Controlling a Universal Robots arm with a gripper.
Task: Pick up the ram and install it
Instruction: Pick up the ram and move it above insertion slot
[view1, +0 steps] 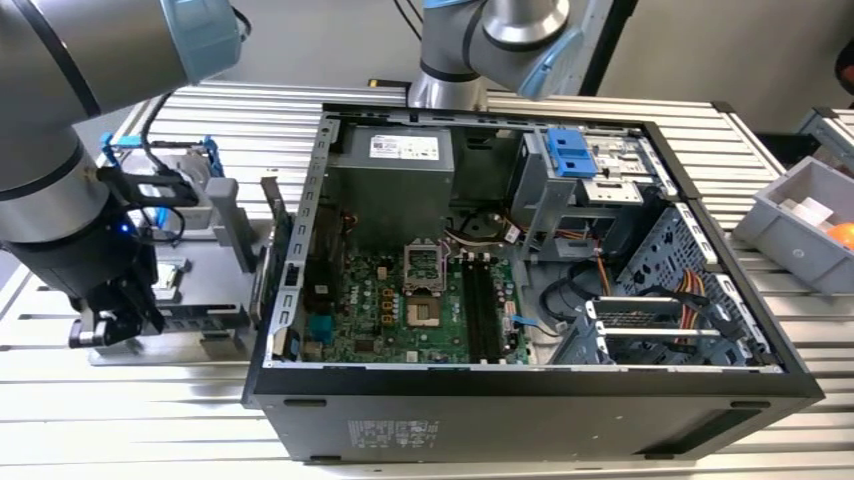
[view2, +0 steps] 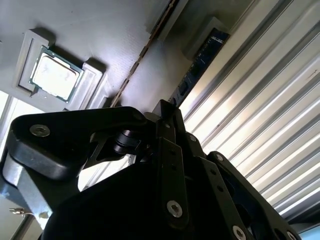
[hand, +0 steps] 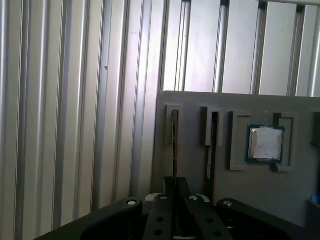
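The ram is kept on its long edge in a narrow slot of the grey tray, so that its upper edge is offered free for a grip from above. In the first wrist view it is seen only as a thin line. The gripper is set directly over it, with the fingers drawn nearly together and the stick's edge between them. It is therefore judged that the ram is clamped, though not lifted out of its slot. A second stick is held the same way in the next slot, just beside, and a CPU is laid flat in a square recess further along the tray. The tray is placed on a slatted table. In the exterior view the tray is found beside the open case, on the exterior view's left. The long memory slots on the board inside appear unfilled, so nothing is judged as installed.
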